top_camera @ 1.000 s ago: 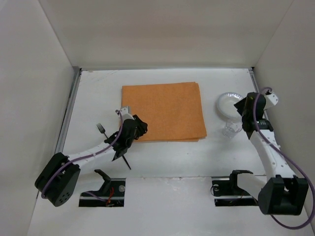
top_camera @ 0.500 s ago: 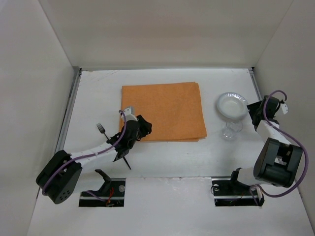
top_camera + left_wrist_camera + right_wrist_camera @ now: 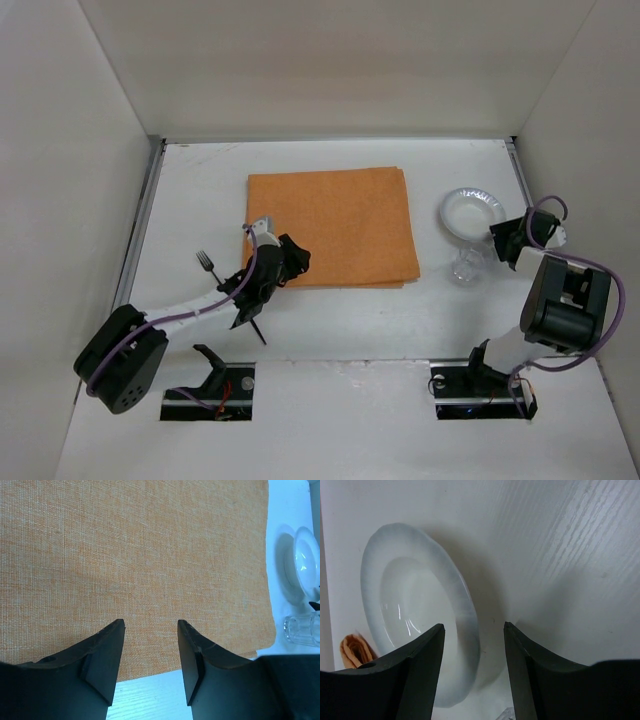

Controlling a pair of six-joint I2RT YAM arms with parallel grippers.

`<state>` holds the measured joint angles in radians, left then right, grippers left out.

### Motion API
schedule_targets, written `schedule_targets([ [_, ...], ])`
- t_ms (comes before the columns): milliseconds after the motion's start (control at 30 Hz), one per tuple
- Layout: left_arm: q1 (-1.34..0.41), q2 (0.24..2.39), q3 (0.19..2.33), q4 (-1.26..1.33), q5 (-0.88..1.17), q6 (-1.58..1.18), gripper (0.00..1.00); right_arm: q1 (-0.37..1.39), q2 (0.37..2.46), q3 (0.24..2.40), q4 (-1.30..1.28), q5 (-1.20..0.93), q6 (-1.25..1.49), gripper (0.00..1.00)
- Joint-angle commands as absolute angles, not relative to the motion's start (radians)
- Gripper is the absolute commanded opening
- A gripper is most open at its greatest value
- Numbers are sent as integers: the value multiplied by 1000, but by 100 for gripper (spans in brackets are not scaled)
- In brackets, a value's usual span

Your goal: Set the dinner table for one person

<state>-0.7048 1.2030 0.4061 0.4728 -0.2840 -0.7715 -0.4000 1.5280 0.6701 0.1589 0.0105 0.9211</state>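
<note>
The dinner table (image 3: 200, 180) is a white top with metal side rails. An orange mat (image 3: 333, 227) lies at its middle. My left gripper (image 3: 290, 262) is open and empty, low over the mat's near left edge (image 3: 150, 555), with its fingertips (image 3: 118, 630) above the cloth border. A white plate (image 3: 470, 213) lies to the right of the mat. My right gripper (image 3: 503, 240) is open at the plate's near right side. In the right wrist view the plate's rim (image 3: 465, 610) lies between the open jaws, not gripped. A clear glass (image 3: 466, 263) stands just in front of the plate.
A black fork (image 3: 207, 264) lies left of the left arm. A thin dark utensil (image 3: 257, 330) pokes out under that arm. The plate (image 3: 305, 555) and glass (image 3: 302, 630) also show in the left wrist view. White walls enclose the table on three sides.
The right arm has folded back, and its gripper has dropped from over the plate's right side to low beside the near right rim. The left gripper edged slightly toward the mat.
</note>
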Motion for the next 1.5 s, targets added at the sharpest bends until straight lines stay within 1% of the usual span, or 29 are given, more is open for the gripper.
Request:
schedule_targets([
  [0, -696, 1216, 405, 520, -281, -778, 44, -406, 1555, 670, 271, -24, 936, 56],
  [333, -696, 1217, 403, 528, -278, -781, 44, -413, 1614, 678, 351, -89, 1008, 49],
  [433, -688, 1210, 399, 528, -282, -778, 44, -410, 1631, 684, 367, -100, 1028, 45],
  [500, -676, 1207, 396, 528, -272, -782, 44, -409, 1660, 699, 371, -113, 1042, 39],
  [567, -677, 1198, 393, 528, -275, -781, 44, -409, 1675, 698, 406, -112, 1049, 37],
  [700, -671, 1198, 391, 528, -275, -779, 43, -413, 1690, 683, 462, -121, 1100, 17],
  [767, -673, 1190, 390, 528, -273, -781, 43, -413, 1681, 666, 494, -121, 1101, 12],
  [833, -679, 1189, 390, 528, -282, -775, 43, -413, 1646, 641, 524, -107, 1101, 9],
  [967, -673, 1209, 391, 532, -272, -781, 43, -441, 1585, 653, 528, -109, 1077, 6],
  [1200, -670, 1190, 382, 545, -279, -775, 43, -452, 1430, 701, 566, -155, 1086, 5],
  [1367, -662, 1175, 368, 558, -290, -769, 43, -375, 1324, 718, 588, -173, 1085, 5],
  [1467, -647, 1155, 357, 560, -287, -773, 43, -274, 1281, 744, 554, -193, 1075, 5],
])
